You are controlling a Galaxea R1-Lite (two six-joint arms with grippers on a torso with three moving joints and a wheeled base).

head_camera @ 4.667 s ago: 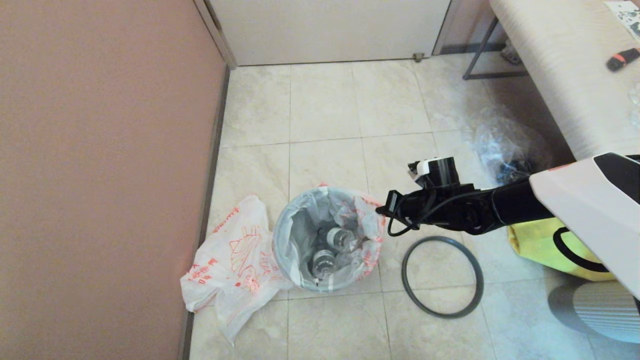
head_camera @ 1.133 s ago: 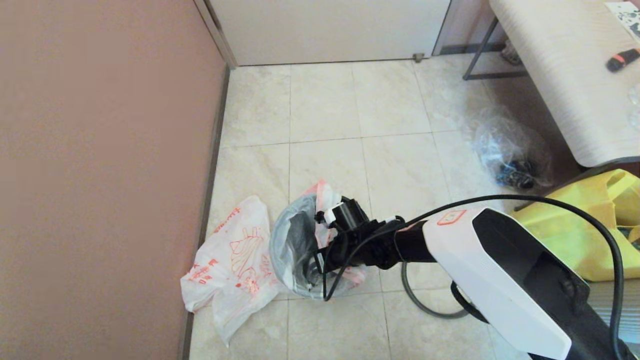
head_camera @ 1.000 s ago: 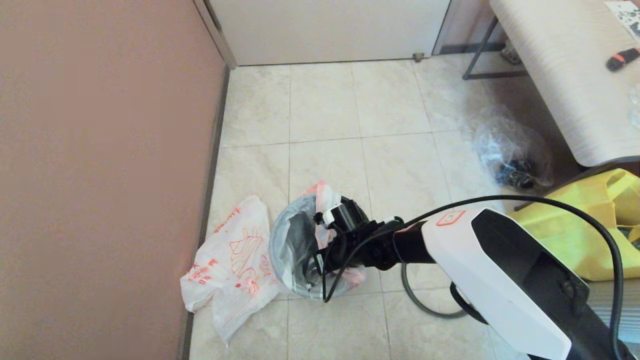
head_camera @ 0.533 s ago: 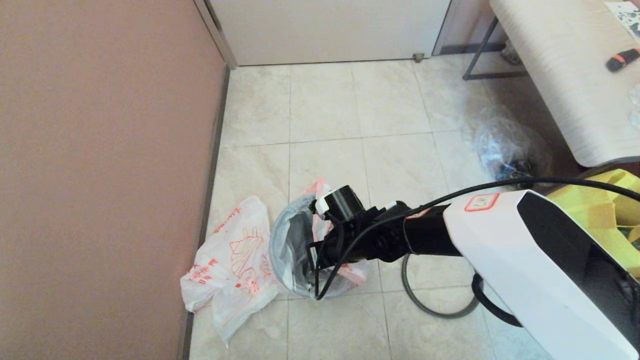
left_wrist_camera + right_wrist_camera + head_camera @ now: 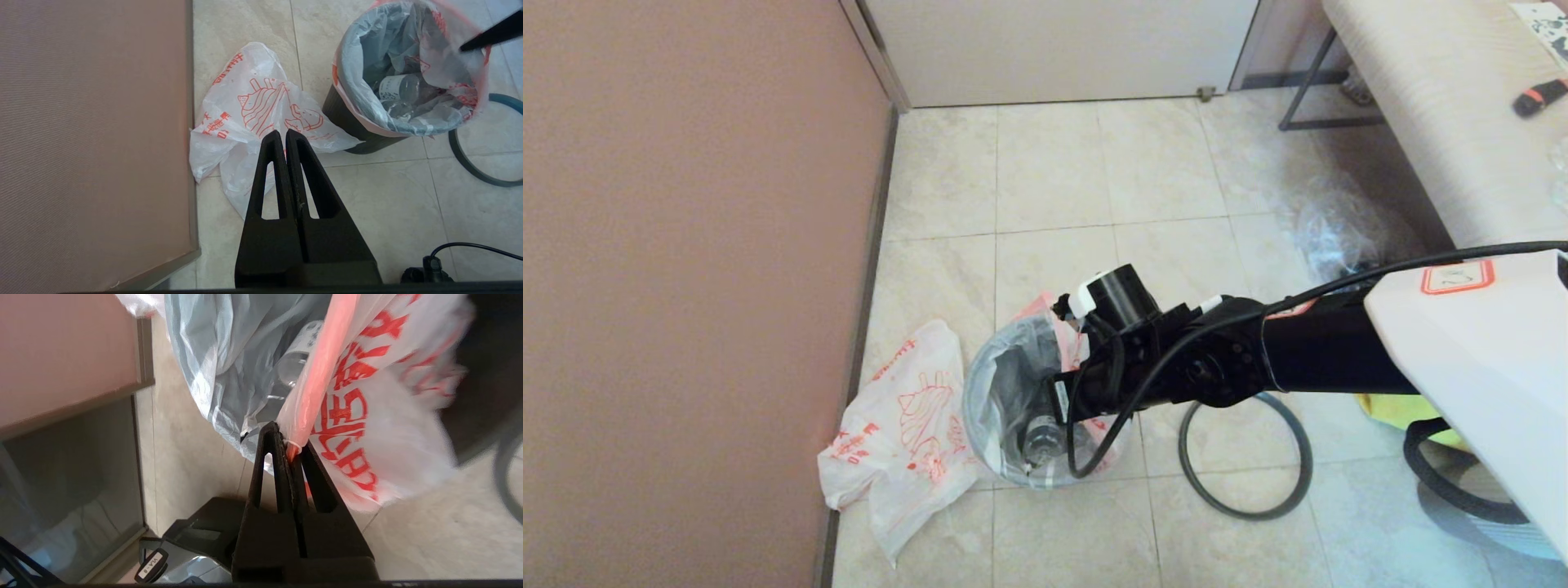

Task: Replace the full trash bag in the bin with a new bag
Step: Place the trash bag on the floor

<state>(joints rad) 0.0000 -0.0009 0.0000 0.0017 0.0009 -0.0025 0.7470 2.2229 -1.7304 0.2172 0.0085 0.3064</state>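
Lying flat by the wall is the new bag [image 5: 903, 433]; the left gripper [image 5: 284, 136] is hanging pinched together above it. Sitting in the bin [image 5: 351, 124], the full trash bag [image 5: 1005, 392] is being clamped at its rim by the right gripper [image 5: 291, 451].

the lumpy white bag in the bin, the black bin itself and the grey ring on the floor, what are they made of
Lumpy white see-through bag: thin glossy plastic film; it crumples, and bottles show through.
Small round black bin: probably rigid matte plastic, with a smooth, dull wall.
Thin dark-grey ring: likely plastic, an even, stiff hoop lying flat; rubber can't be ruled out.
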